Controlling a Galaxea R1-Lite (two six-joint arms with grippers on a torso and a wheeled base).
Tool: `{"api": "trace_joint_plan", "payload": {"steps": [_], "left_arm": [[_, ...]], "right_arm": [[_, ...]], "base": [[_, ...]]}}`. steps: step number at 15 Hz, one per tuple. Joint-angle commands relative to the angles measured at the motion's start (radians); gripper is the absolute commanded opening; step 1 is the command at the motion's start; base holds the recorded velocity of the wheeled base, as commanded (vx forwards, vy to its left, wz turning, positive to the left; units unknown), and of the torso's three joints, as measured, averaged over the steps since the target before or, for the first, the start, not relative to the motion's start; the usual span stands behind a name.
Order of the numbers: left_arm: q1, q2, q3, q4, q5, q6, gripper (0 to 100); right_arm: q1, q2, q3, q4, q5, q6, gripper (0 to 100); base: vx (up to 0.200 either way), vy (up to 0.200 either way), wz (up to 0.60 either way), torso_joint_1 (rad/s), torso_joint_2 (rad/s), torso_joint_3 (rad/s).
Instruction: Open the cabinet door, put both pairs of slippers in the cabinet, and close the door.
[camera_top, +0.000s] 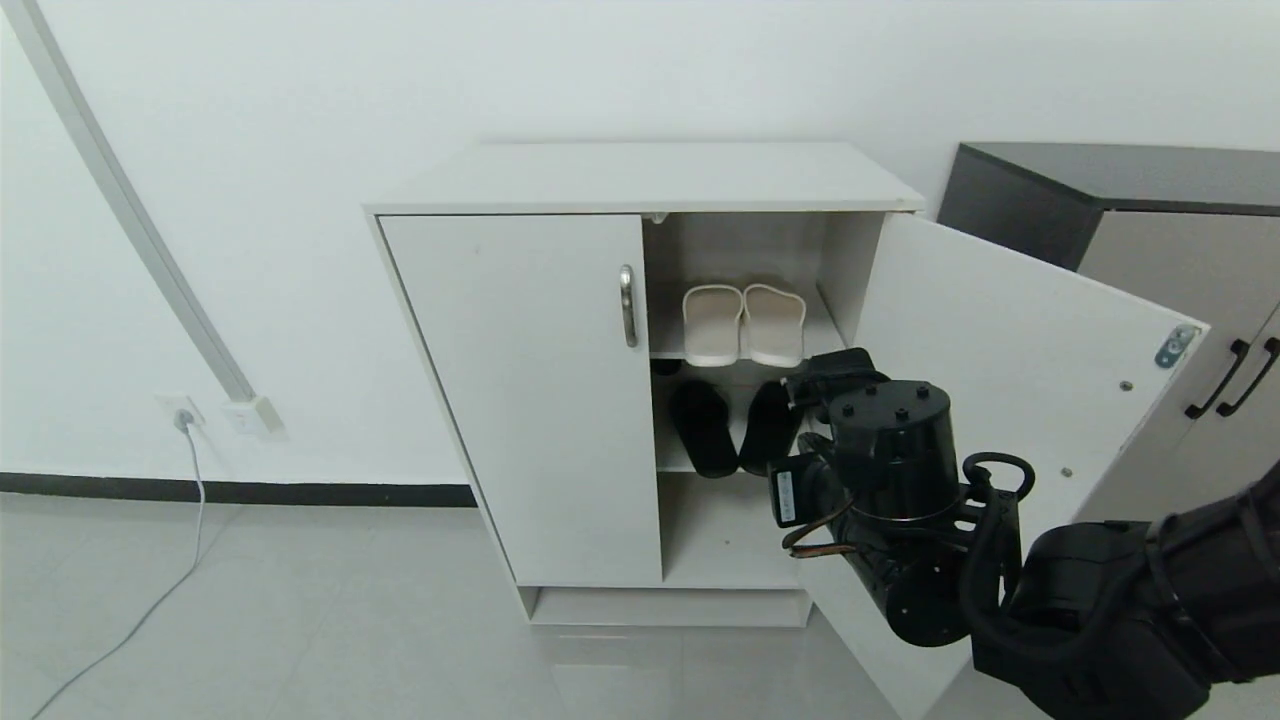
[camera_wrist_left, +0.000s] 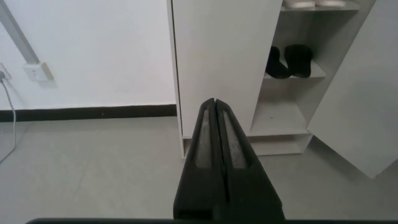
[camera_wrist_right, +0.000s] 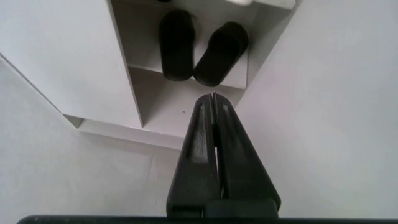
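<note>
The white cabinet stands against the wall with its right door swung open and its left door closed. A white pair of slippers lies on the upper shelf. A black pair of slippers lies on the shelf below, the same black pair showing in both wrist views. My right gripper is shut and empty, just in front of the black pair, beside the open door's inner face. My left gripper is shut and empty, low and back from the cabinet.
A metal handle sits on the closed left door. A dark-topped cabinet stands close behind the open door on the right. A wall socket with a cable is at the left. The lowest cabinet compartment holds nothing.
</note>
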Motion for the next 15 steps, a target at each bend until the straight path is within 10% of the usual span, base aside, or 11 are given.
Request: {"api": "trace_joint_plan", "payload": {"steps": [1,15], "left_arm": [[0.001,0.0,0.0,0.0,0.0,0.0,0],[0.001,0.0,0.0,0.0,0.0,0.002,0]], "right_arm": [[0.0,-0.002,0.0,0.0,0.0,0.0,0],[0.0,0.003,0.0,-0.004,0.0,0.003,0]], "base": [[0.0,0.0,0.0,0.129,-0.46,-0.32],[0.0,0.0,0.0,0.185,-0.5,-0.317]]}}
